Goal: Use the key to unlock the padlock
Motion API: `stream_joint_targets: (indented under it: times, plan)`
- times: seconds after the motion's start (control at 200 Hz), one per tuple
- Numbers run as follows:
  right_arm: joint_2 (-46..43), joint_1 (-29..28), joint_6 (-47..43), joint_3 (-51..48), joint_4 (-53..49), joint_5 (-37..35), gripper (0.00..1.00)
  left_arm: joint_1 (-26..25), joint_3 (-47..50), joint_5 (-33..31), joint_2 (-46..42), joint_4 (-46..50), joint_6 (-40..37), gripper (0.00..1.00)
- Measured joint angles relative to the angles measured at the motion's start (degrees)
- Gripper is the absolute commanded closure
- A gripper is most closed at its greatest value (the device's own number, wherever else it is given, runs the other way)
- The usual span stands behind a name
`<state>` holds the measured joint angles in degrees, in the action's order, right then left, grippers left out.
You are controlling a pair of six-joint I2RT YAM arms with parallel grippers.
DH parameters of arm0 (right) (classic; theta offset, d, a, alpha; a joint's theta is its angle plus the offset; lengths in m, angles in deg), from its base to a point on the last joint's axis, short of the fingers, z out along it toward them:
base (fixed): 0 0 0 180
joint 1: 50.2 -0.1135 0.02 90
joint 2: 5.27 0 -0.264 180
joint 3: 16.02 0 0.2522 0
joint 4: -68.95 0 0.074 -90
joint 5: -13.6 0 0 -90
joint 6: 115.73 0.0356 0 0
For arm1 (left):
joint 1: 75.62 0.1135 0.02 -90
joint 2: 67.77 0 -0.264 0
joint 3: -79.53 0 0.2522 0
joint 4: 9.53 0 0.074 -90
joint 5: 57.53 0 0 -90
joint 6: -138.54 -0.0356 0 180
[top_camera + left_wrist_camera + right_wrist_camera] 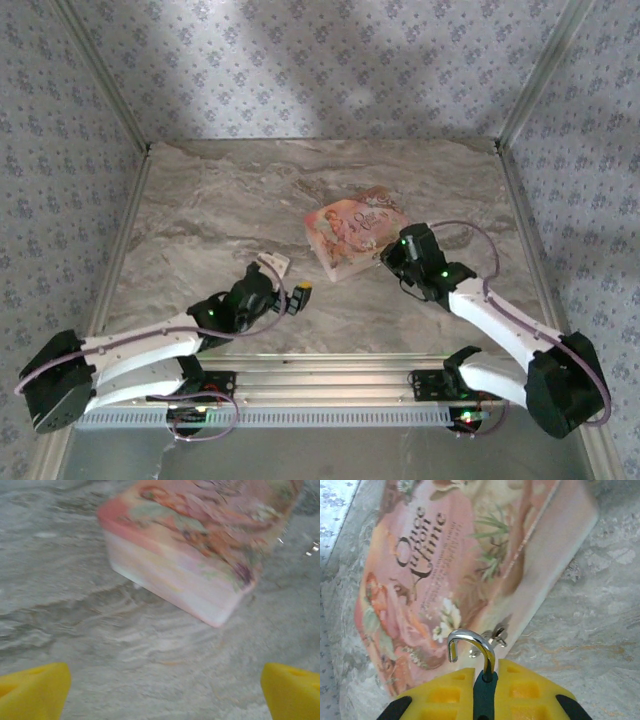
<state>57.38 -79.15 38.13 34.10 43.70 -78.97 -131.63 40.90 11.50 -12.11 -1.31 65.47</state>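
Top: right gripper (390, 257) at pink illustrated rectangular box (350, 228); left gripper (299, 296) well apart.
L wrist: jaws spread, empty.
R wrist: jaws pinch tiny blue-bodied padlock (484, 692). One shackle end is free, so prob. unlocked. Tiny pale metal piece (496, 634), poss. key, beside it.

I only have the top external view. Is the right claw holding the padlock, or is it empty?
Observer: Holding it. The right wrist view shows the right claw shut on the padlock, its blue body between the yellow pads.
Operator: How does the shackle stand?
Observer: The shackle rises past the pads as a hook, its left end hanging free.
Operator: And the left claw?
Observer: The left claw is open. In its wrist view the two pads are wide apart with nothing between them, and the pink box lies ahead.
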Motion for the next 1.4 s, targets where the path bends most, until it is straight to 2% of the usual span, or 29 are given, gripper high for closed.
stream_joint_targets:
  times: [0.165,0.39,0.54,0.779,1.009,1.199,1.399]
  plan:
    - [3.8,-3.8,-4.2,7.0,-5.2,0.6,1.0,5.4,-7.0,-2.3,-3.7,12.0,2.8,0.02]
    - [21.4,-13.9,-12.7,27.5,-12.1,1.7,1.0,12.8,-11.4,-2.7,-9.6,26.2,8.4,0.02]
    - [33.0,-18.8,-17.3,40.5,-14.2,4.1,1.0,15.0,-11.5,-2.8,-14.4,33.7,11.2,0.02]
    - [50.7,-22.2,-21.6,56.7,-19.1,7.7,1.0,15.4,-11.5,-3.7,-21.9,40.9,13.4,0.02]
    - [61.3,-24.5,-23.3,66.0,-23.8,9.8,0.98,15.5,-11.1,-4.6,-26.0,44.6,14.5,0.02]
    - [64.0,-24.7,-23.5,68.4,-25.2,10.9,0.94,15.5,-10.6,-4.6,-26.0,45.3,14.7,0.02]
    - [64.2,-24.7,-24.2,69.3,-26.3,11.0,0.79,15.5,-10.1,-4.6,-26.0,45.6,14.7,0.02]
